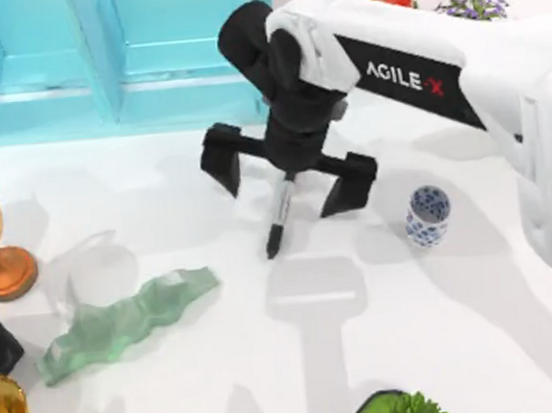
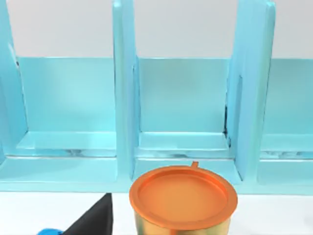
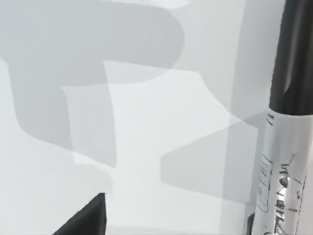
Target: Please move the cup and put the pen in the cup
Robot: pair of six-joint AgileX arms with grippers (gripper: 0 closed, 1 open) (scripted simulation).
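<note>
While the slim black marker pen with the white label band (image 1: 282, 211) is standing at a tilt on the white surface (image 1: 443, 346), near the middle of the top view, it is being straddled by the right gripper (image 1: 290, 180), whose jaws are spread wide, one black finger on either side of the barrel and neither one touching it. Nothing is being grasped. In the right wrist view the pen's white printed band and black barrel (image 3: 283, 147) are being shown close up against the pale surface, with one dark fingertip (image 3: 85, 218) standing apart from it.

The small white cylindrical cup with the blue floral pattern (image 1: 428, 215) is standing upright to the right of the pen, near it but apart, and is being held by nothing. Whether the cup is already sitting at its intended place cannot be told; judging by how things lie, the pen's part of the task is only being begun, as the pen is not yet lifted and the cup is not yet filled. A closing of the jaws on the barrel, a lift, and a carry over to the cup's mouth are judged to be what is left.

The left gripper is being kept parked at the left edge of the surface, beside the orange stemmed goblet (image 2: 183, 198), facing the turquoise compartment rack (image 2: 176, 103); whether its jaws are open or closed cannot be told.
</note>
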